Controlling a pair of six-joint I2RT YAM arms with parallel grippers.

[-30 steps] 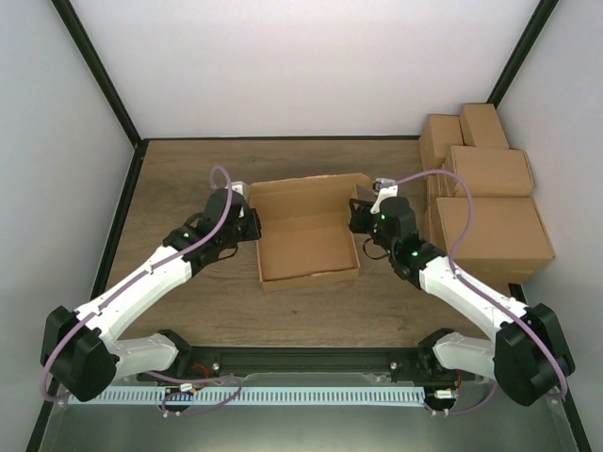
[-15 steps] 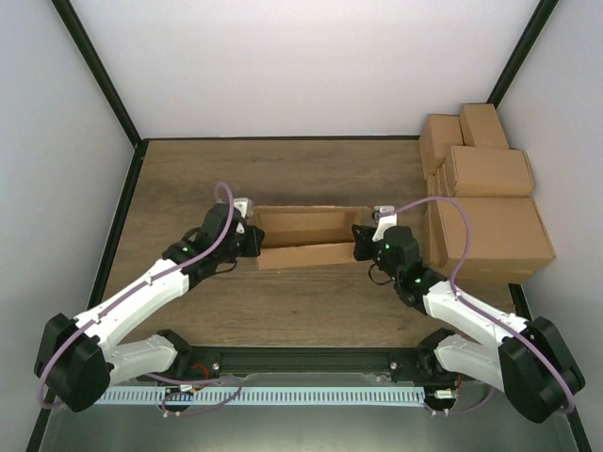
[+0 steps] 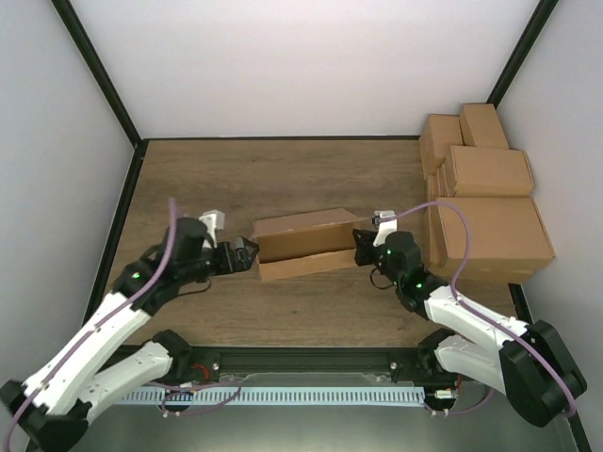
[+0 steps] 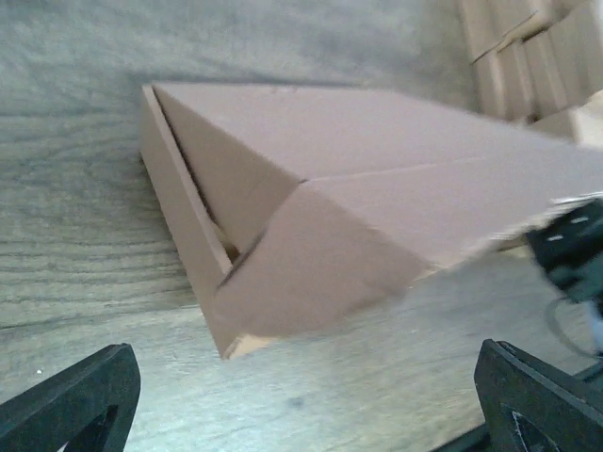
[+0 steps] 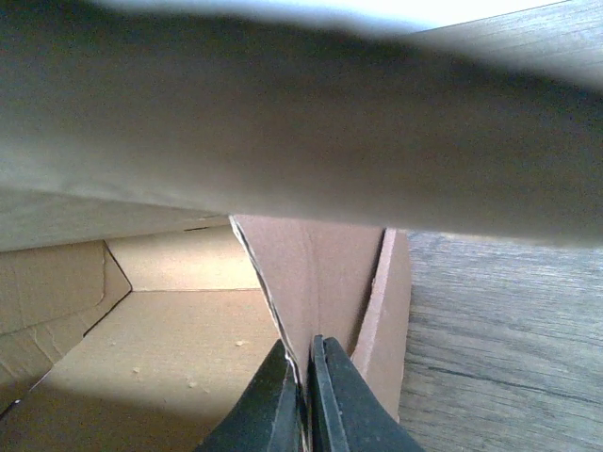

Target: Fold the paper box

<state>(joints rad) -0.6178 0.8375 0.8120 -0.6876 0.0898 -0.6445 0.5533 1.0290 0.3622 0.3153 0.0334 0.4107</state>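
The paper box (image 3: 303,241) lies mid-table as a shallow brown tray with its lid tilted down over it, a gap still showing along the front. My left gripper (image 3: 249,255) hangs open just left of the box's left end, touching nothing. In the left wrist view the box (image 4: 320,198) fills the middle, and the left gripper (image 4: 306,414) has only bare table between its fingertips (image 4: 75,395). My right gripper (image 3: 362,247) is at the box's right end. The right wrist view shows that gripper (image 5: 304,377) shut on an upright side flap (image 5: 320,273) under the lid (image 5: 301,122).
Several finished brown cartons (image 3: 482,198) are stacked at the back right, close to the right arm. White walls with black frame bars (image 3: 113,104) enclose the wooden table (image 3: 283,169). The right gripper (image 4: 573,252) shows at the right edge of the left wrist view.
The lid has swung down over the tray. My left gripper has let go, opened wide and drawn back to the left. The right gripper has kept its grip, shifting slightly nearer.
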